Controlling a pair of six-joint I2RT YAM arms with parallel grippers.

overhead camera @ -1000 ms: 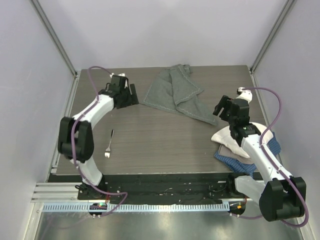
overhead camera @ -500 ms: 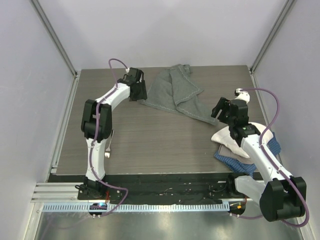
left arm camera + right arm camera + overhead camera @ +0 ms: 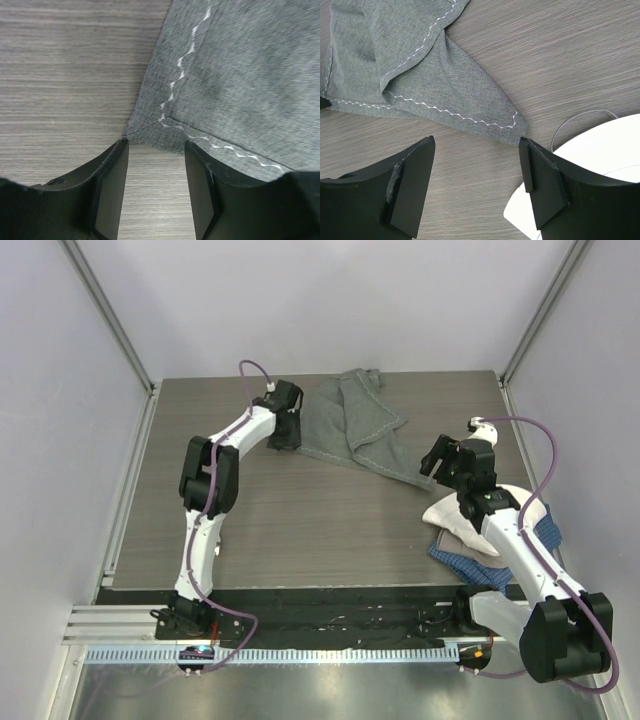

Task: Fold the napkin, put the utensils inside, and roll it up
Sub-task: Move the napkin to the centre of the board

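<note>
The thin, floppy napkin lies rumpled on the counter, one hemmed corner just ahead of the left claw, jaws apart, another ahead of the right claw, likewise apart; pinching those corners should suit it

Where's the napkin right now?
In the top view the napkin lies bunched at the far middle of the table, its left corner right in front of the left pincer and its right corner just short of the right pincer.

Napkin grey-green, pale zigzag hem stitching; table grey-brown woodgrain; cream-white cloth; blue checked cloth.
</note>
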